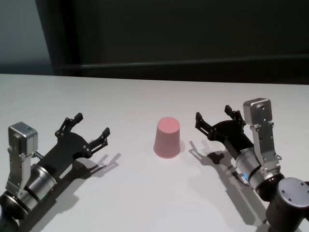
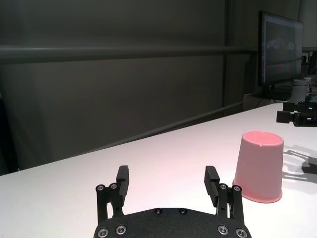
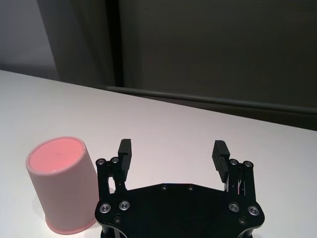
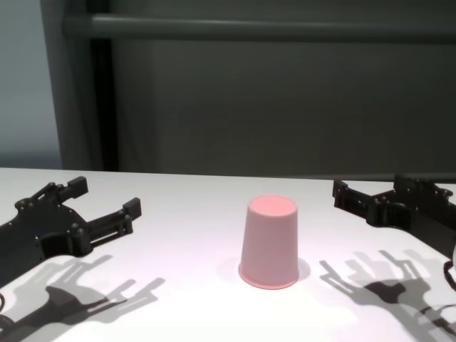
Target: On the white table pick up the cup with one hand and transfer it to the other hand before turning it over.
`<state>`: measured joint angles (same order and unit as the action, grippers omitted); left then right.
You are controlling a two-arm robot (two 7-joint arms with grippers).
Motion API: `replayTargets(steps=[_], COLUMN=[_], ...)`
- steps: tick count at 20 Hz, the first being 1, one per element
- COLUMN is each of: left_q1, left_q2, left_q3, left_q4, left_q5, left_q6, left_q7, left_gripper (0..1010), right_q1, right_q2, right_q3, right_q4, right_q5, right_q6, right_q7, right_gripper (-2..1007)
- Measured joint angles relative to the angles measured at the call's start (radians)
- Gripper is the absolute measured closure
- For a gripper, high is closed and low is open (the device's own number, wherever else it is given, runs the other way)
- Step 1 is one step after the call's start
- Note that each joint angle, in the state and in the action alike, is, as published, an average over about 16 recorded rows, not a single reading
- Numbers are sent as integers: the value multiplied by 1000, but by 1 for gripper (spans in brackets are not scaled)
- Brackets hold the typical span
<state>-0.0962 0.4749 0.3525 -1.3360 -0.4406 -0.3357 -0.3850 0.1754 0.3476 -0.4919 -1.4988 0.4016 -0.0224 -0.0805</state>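
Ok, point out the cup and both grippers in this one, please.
cup (image 1: 167,140): head view, on its side wall; it stands upside down.
left gripper (image 1: 91,127): head view, midway between its open fingertips.
right gripper (image 1: 217,115): head view, midway between its open fingertips.

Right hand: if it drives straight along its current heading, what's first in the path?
Probably nothing. The right hand is open and points past the far side of the cup, which its wrist view shows off to one side, not between the fingers. Ahead is only bare white table, though depth is hard to judge.
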Motion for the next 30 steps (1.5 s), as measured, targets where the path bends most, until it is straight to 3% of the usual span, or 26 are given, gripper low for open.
replayTargets(steps=[5,11,30], left_q1=[0,0,0], left_q2=[0,0,0], left_q3=[0,0,0], left_q4=[0,0,0], left_q5=[0,0,0], left_q6=[0,0,0], left_q7=[0,0,0], left_gripper=[9,9,9], right_q1=[-30,-55,-61], right_q2=[-13,-20,-21], right_q3=[24,39,41], right_q4=[18,22,17], right_q5=[3,-5,-14], right_q6=[-21,-28,-25], right_q7=[-11,-22,-25], right_gripper=[3,3,3])
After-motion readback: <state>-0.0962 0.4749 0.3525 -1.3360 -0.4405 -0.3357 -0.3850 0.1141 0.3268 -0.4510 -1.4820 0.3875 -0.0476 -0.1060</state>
